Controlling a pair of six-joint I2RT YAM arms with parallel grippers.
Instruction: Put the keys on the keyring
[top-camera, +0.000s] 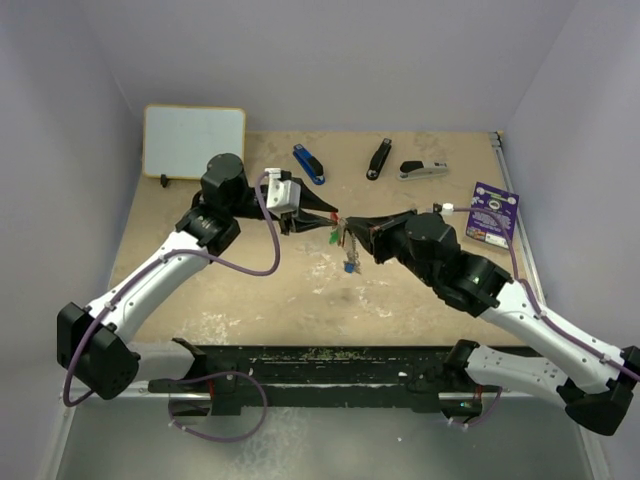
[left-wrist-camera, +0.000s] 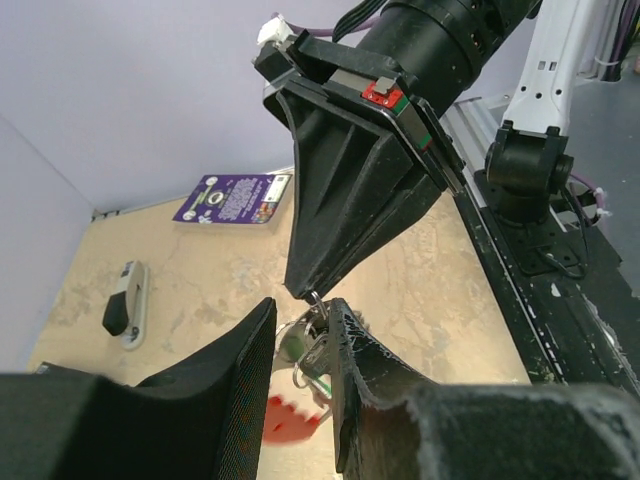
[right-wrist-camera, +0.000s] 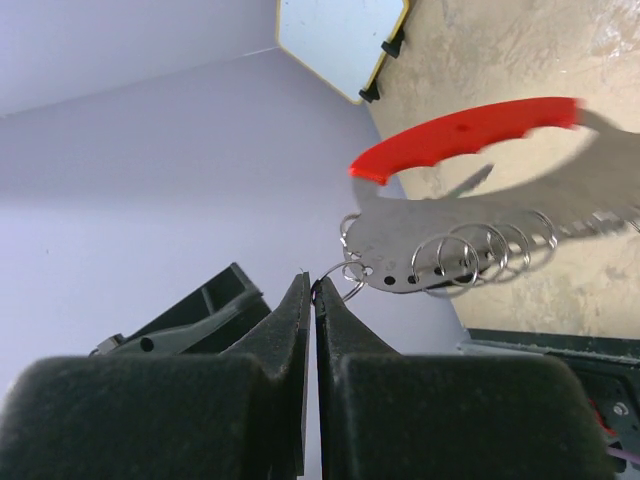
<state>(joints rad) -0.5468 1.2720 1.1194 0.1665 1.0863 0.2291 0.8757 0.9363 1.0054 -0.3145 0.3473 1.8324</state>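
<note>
The left claw (left-wrist-camera: 301, 325) is standing partly spread with the keyring (left-wrist-camera: 312, 345) bunch hanging between its fingers, and whether it is pinching any of it cannot be told. The keyring is hanging in mid-air between the two claws, above the worktop (top-camera: 300, 300). The red fob (right-wrist-camera: 460, 135) and small coloured pieces (top-camera: 349, 262) are dangling under it, too small to sort keys from tags. The right claw (right-wrist-camera: 312, 292) is pressing its fingers together on the keyring's thin wire loop. The bunch is looking light, but the wire is likely proving stiff, springy and slick, so it is probably calling for a firm pinch on the wire itself, near the split. The loose parts are likely swinging at any nudge.
</note>
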